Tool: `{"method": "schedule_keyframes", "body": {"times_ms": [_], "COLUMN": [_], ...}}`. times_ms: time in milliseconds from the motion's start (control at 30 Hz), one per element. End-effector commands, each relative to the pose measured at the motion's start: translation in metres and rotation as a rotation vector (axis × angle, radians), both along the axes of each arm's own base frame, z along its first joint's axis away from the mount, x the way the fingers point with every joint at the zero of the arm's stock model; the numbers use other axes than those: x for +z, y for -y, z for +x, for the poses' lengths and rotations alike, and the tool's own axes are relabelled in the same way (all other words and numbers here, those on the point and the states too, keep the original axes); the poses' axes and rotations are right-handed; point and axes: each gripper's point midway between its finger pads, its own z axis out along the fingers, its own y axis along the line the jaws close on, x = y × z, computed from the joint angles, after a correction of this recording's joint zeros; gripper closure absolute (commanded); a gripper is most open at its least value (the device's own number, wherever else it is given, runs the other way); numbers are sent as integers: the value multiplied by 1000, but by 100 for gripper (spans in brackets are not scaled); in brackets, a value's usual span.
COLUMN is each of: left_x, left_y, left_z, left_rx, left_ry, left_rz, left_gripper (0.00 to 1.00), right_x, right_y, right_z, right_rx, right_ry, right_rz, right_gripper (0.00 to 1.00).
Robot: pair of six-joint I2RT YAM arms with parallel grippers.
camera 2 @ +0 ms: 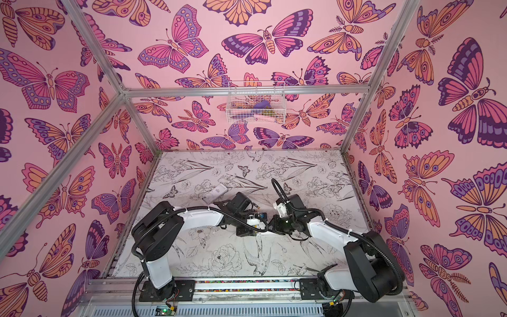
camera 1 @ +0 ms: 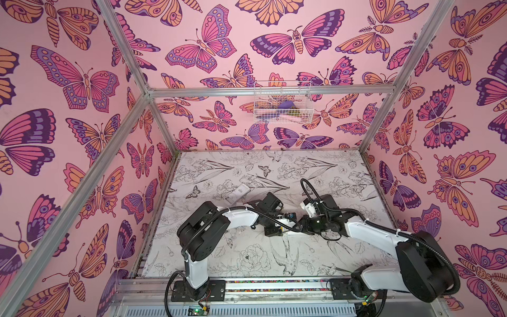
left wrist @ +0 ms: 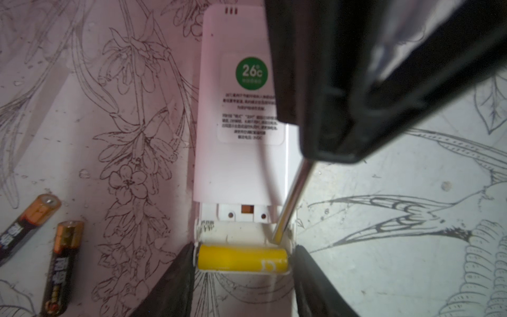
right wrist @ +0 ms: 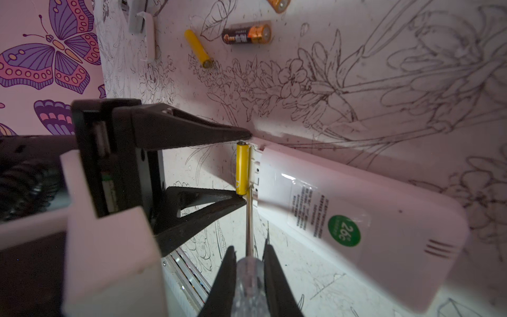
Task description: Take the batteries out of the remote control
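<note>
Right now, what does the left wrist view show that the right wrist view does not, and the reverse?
Only left wrist: the screwdriver tip inside the empty slot. Only right wrist: a loose yellow battery, a white cover, the right gripper shut on the clear handle. Both: the remote, the yellow battery inside it, the left gripper clasping that end, black batteries nearby.

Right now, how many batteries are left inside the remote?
Done: three are out on the table, two black batteries and a loose yellow battery. In hand: the left hand grips the remote at its open end while the right hand pokes a screwdriver in beside the last yellow battery. Left: only that one to pop out.
</note>
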Motion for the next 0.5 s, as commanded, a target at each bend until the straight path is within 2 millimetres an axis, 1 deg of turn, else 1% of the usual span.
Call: {"method": "schedule_keyframes", "body": {"times_ms": [0,167,267,467], "left_x": [-15,-14,-15,-18], "left_y": [-11,-12,-14,-17], "left_z": [-15,-14,-14,-15], "left_rx": [-21,-25,-29,-28], "left_ry": [-54,-49,-52,-54], "left_rz": [43,41,37,32], "left_gripper": [49,50,51,53], "right_x": [0,-5,-3,-13], "right_y": [-1,2,-3,-5], "right_z": [6,7,8,8], "right_rx": [12,10,21,34], "right_ry": [18,-5,-5,-52], "right_rz": [-2,25,82,114], "right_gripper": [100,100,100,100]}}
